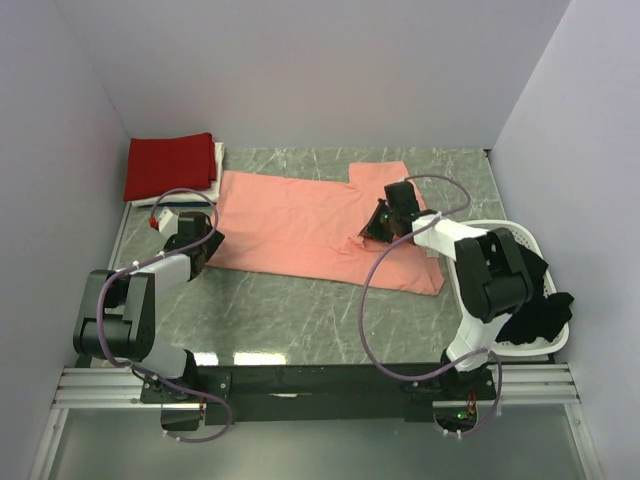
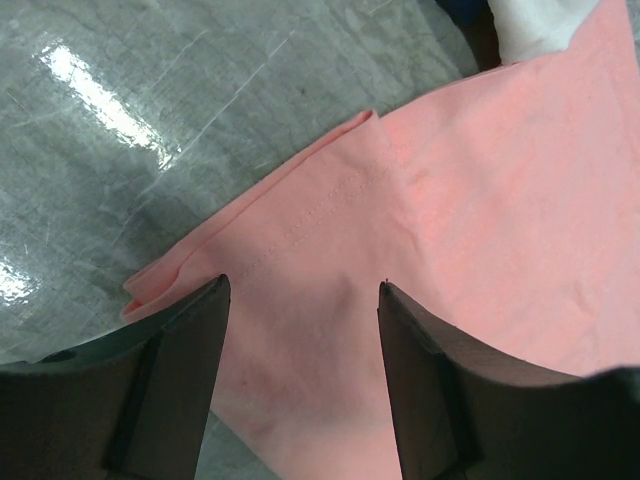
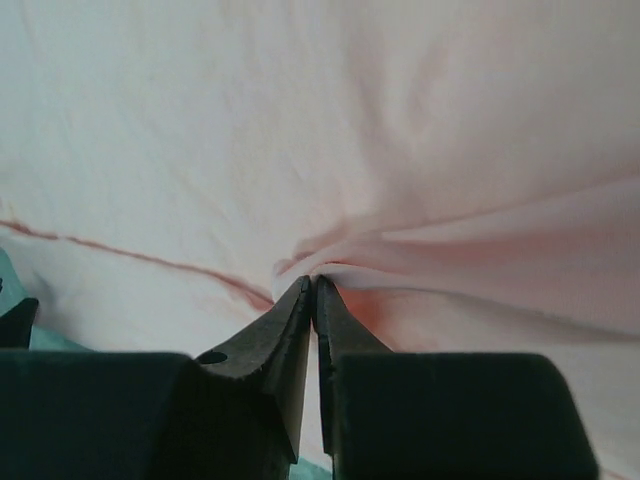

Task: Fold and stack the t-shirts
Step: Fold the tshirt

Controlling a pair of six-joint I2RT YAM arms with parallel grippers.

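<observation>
My right gripper (image 3: 312, 280) is clamped shut on a small pinch of the salmon-pink t-shirt (image 1: 290, 225), near that shirt's middle on my right arm's side, and creases fan out from the pinch. My left gripper (image 2: 303, 285) stands wide, its fingers straddling the shirt's near-left edge without biting on it.

The shirt lies spread across the marble-patterned table (image 1: 300, 310), partly folded. I judge it to be light and limp. It will sag, drag and bunch if lifted from one point, so the doubled, stitched edge under my left fingers looks like the surest hold — two layers, less slip.

A deep red t-shirt (image 1: 170, 165) sits folded just off the pink shirt's far-left corner, on top of something white (image 1: 217, 160). A black t-shirt (image 1: 535, 310) spills from the white slatted basket (image 1: 515, 232) just beside the pink shirt's right edge.

The right wrist view shows the actual pinch up close, and from overhead the fingertips and bunched cloth are in view too. Only the left wrist view shows the stitching and the turned-under lip. The overhead view alone gives the layout — stack, basket, both arms.
</observation>
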